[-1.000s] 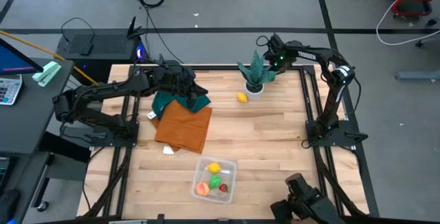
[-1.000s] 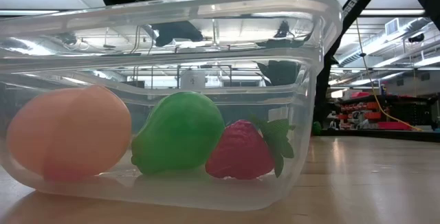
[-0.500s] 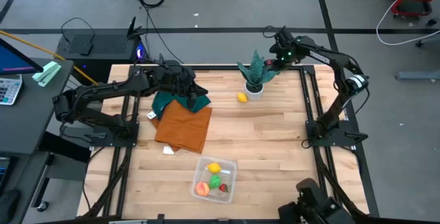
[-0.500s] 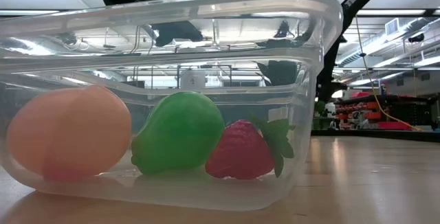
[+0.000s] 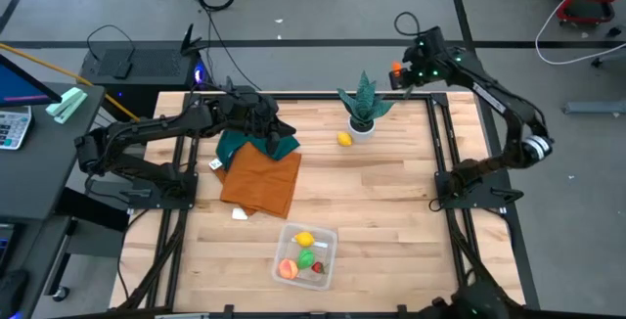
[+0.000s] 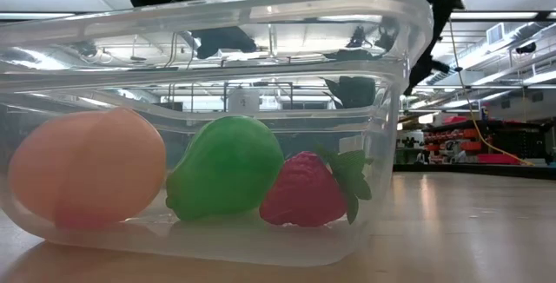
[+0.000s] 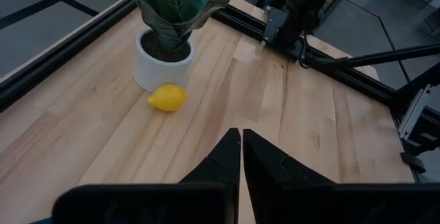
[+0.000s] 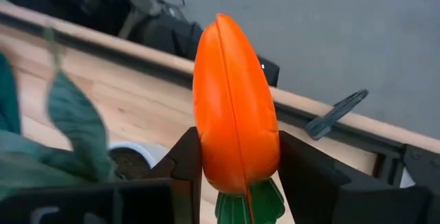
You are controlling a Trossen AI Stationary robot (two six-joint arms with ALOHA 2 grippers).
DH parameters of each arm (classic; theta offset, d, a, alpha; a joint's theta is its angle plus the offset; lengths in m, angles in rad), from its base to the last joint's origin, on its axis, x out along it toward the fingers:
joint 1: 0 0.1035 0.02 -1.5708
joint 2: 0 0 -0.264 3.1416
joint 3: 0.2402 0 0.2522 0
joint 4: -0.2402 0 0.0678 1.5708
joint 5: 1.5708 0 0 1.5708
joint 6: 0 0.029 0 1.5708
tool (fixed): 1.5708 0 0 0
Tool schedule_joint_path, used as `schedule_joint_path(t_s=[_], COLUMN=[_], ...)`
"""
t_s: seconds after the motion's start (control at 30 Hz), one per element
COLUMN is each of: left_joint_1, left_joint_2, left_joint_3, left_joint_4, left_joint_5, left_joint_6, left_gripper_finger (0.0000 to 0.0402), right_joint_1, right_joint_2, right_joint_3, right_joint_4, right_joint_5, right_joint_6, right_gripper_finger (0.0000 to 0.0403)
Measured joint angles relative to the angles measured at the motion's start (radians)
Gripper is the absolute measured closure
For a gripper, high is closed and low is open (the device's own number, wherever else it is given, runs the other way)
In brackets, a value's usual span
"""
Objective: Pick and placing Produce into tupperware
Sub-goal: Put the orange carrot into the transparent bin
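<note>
The clear tupperware (image 5: 307,256) sits near the table's near edge and holds a yellow lemon (image 5: 305,240), an orange fruit (image 6: 87,179), a green pear (image 6: 226,179) and a red strawberry (image 6: 304,192). A second yellow lemon (image 5: 344,139) lies on the wood beside the white pot; the left wrist view shows this lemon (image 7: 167,98) too. My right gripper (image 5: 403,70) is raised over the table's far edge, shut on an orange carrot (image 8: 234,100). My left gripper (image 7: 241,157) is shut, above the green cloth (image 5: 256,145). My right gripper pinches the carrot between its two fingers (image 8: 185,165), on the thick end (image 8: 237,172) just above the green leaf stub. The carrot is lifted clear. It lies along the fingers, its pointed tip aimed away from the gripper.
A spiky green plant in a white pot (image 5: 362,113) stands at the far edge, close under the right gripper. An orange-brown cloth (image 5: 262,182) and a small white scrap (image 5: 240,213) lie left of centre. Black frame rails (image 5: 440,143) border the table.
My right gripper has risen and swung away from the plant, toward the far right corner, out over the far edge. The right arm has stretched out as it went.
</note>
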Motion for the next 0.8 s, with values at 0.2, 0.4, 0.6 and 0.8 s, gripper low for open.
schedule_joint_path(t_s=[0.2, 0.4, 0.6, 0.8], left_joint_1=[-0.005, -0.028, -0.053, -0.063], left_joint_2=[0.000, 0.000, 0.000, 0.000], left_joint_3=[0.000, 0.000, 0.000, 0.000], left_joint_4=[0.000, 0.000, 0.000, 0.000], left_joint_5=[0.000, 0.000, 0.000, 0.000], left_joint_6=[0.001, 0.003, 0.005, 0.005], left_gripper_finger=[0.0386, 0.0387, 0.0376, 0.0378], right_joint_1=[0.018, 0.102, 0.254, 0.425], right_joint_2=[-0.091, -0.172, -0.254, -0.314], right_joint_3=[0.000, 0.000, 0.000, 0.000], right_joint_4=[0.031, 0.124, 0.234, 0.308], right_joint_5=[0.005, 0.082, 0.133, 0.139], right_joint_6=[-0.012, -0.044, -0.057, -0.011], right_gripper_finger=[0.0292, 0.0295, 0.0299, 0.0299])
